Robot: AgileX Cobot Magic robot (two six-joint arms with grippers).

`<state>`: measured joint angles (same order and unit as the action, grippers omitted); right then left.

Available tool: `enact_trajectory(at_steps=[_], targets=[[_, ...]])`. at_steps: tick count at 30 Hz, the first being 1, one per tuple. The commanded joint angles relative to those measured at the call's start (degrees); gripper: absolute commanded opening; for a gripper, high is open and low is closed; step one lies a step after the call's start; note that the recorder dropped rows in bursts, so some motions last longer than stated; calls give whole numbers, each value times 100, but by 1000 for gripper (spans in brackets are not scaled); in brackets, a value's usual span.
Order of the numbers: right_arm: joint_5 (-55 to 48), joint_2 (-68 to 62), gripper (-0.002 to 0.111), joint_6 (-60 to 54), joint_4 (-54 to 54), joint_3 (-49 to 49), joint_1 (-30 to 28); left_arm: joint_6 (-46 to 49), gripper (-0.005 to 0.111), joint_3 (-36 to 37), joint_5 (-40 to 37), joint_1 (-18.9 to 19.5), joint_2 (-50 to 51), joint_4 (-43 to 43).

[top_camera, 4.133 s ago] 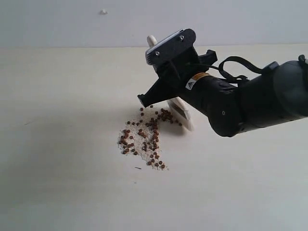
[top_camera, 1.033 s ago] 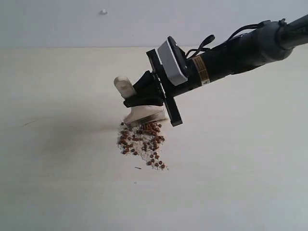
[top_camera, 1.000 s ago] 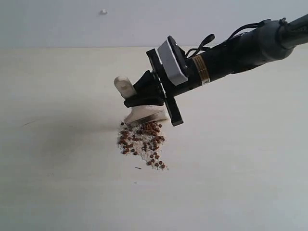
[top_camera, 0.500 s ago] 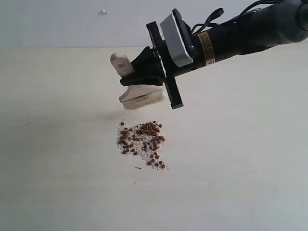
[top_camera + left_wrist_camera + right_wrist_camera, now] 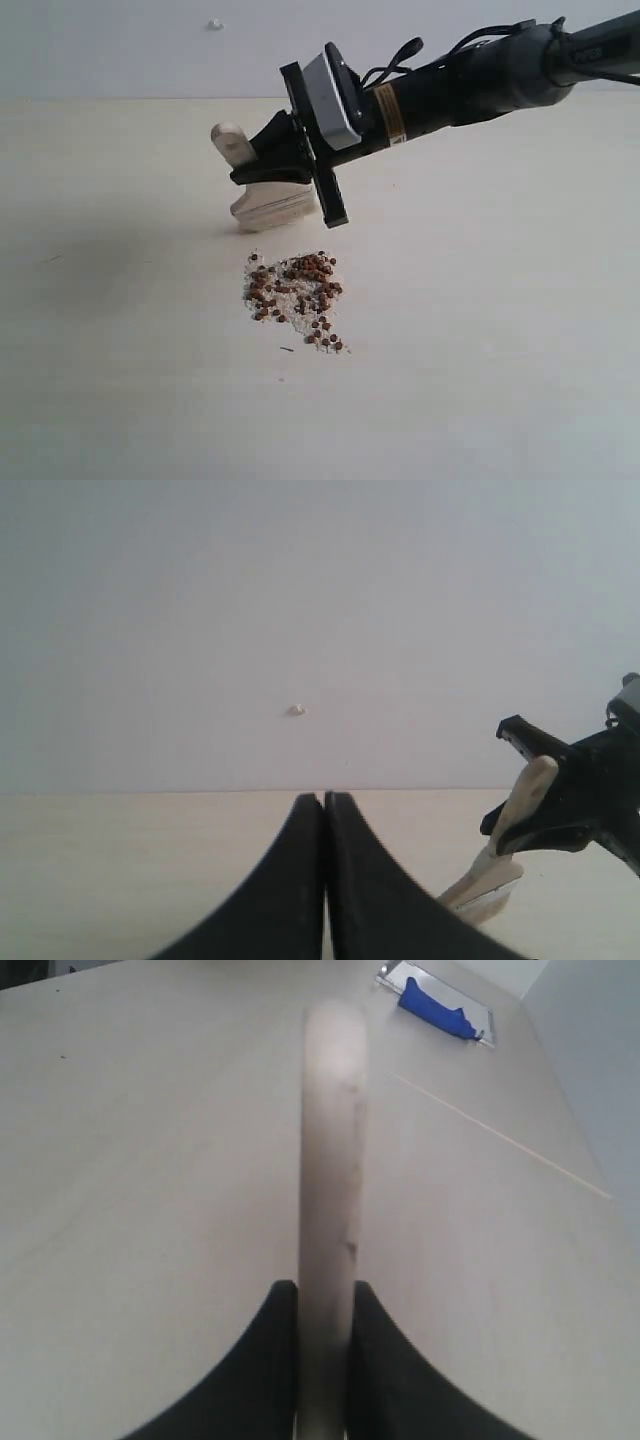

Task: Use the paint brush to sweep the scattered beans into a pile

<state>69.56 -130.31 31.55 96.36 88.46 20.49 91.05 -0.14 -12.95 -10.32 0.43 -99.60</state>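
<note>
The pale bench [image 5: 120,400] carries a pile [image 5: 293,290] of beans [image 5: 312,265] and whitish grains [image 5: 288,302], below the right hand [image 5: 268,168] and apart from it. A few beans trail off its far side from the hand, beside a dark speck [image 5: 287,349].

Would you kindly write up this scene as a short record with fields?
Tool: wide flat paint brush with pale wooden handle, bristles down, apparently off the table
Right hand: shut on the paint brush
Left hand: shut, empty
Beans: small reddish-brown beans mostly in a pile with whitish grains; a few trail off toward the exterior camera
Surface: pale table
</note>
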Motion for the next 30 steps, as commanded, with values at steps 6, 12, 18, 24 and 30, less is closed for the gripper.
enact_trajectory(at_steps=[6,12,18,24,30], targets=[[40,-166,0,36,359,54,444,20,0,14,-39,-44,30,-35],[40,-166,0,536,359,54,381,20,0,14,-39,-44,30,-35],[40,-142,0,1248,359,54,381,20,0,14,-39,-44,30,-35],[40,273,0,2104,359,54,356,20,0,14,-39,-44,30,-35],[-868,1334,0,3379,359,44,332,20,0,14,-39,-44,30,-35]])
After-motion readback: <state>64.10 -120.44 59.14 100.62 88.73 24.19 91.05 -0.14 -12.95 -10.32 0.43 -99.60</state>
